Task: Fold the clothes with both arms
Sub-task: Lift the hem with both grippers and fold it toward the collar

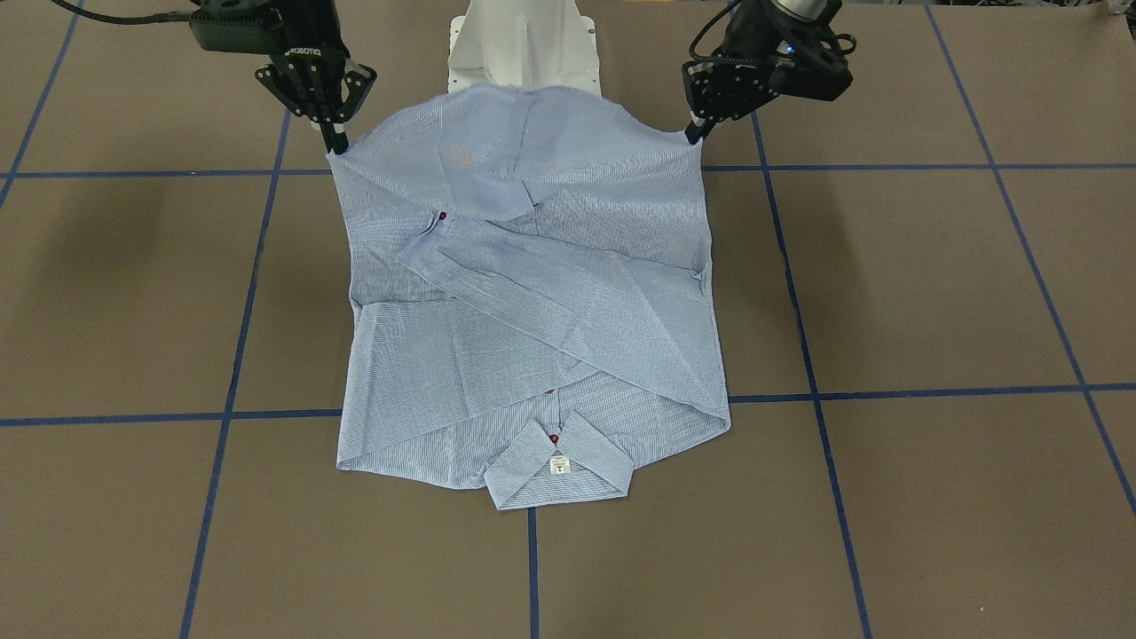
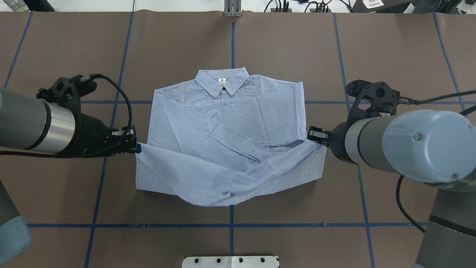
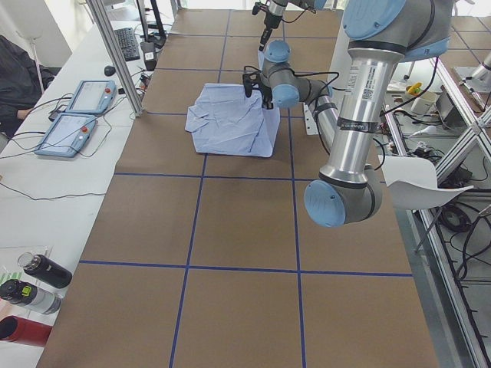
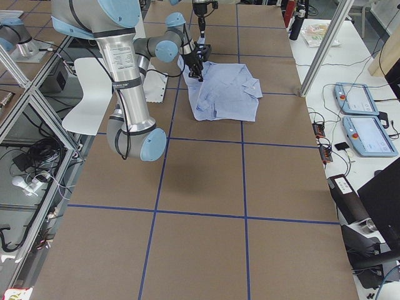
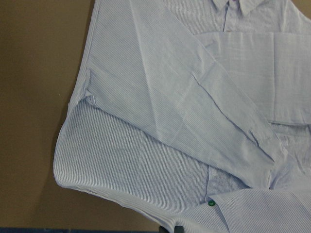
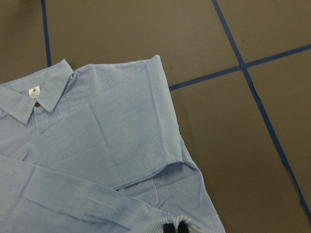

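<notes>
Centrally on the tabletop (image 2: 372, 56), the striped shirt (image 2: 223, 141) is spread, collar (image 2: 222, 82) at twelve o'clock; its hem (image 1: 532, 93) is pinched tight at either corner by the left pincer (image 2: 135, 148) at nine and the right pincer (image 2: 316, 136) at three.

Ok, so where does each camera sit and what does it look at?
Front-facing: across the table, facing the robot; white base, left gripper and right gripper pinching the shirt.
Overhead: behind the robot, looking down; left arm, right arm at the sides.
Exterior left: table's end; left arm nearest.
Exterior right: opposite end; right arm nearest.
Left wrist: over the folded sleeve; barely any gripper shows.
Right wrist: above shirt and collar; fingertips at the bottom edge.
Shared: front-facing and overhead both show both grippers.
</notes>
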Available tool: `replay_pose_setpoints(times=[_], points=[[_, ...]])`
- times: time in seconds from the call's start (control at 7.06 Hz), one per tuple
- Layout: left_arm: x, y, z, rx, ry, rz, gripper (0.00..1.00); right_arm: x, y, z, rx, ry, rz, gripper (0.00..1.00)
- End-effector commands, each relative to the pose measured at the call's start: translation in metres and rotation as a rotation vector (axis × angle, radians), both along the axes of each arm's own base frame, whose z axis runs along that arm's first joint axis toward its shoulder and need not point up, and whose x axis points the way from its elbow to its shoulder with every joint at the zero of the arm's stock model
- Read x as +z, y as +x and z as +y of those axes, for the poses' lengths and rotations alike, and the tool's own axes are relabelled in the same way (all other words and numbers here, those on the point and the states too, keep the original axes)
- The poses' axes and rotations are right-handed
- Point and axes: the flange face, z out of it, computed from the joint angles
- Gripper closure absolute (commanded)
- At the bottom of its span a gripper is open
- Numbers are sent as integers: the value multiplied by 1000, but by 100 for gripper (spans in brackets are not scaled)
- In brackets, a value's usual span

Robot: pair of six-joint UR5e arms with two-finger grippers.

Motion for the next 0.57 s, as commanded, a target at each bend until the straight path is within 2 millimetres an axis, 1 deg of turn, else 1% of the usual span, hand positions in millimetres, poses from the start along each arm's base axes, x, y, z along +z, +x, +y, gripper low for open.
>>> replay_pose_setpoints(times=[0.0, 0.14, 0.28, 0.43], points=[[0, 4, -60, -111, 22, -43, 100, 5, -12, -68, 72, 43, 4, 100], [9, 24, -88, -147, 60, -105, 100, 26, -28, -88, 63, 49, 49, 100], [21, 50, -114, -163, 62, -160, 100, 45, -43, -107, 59, 56, 69, 100], [40, 72, -137, -165, 70, -221, 100, 64, -66, -128, 53, 54, 87, 100]])
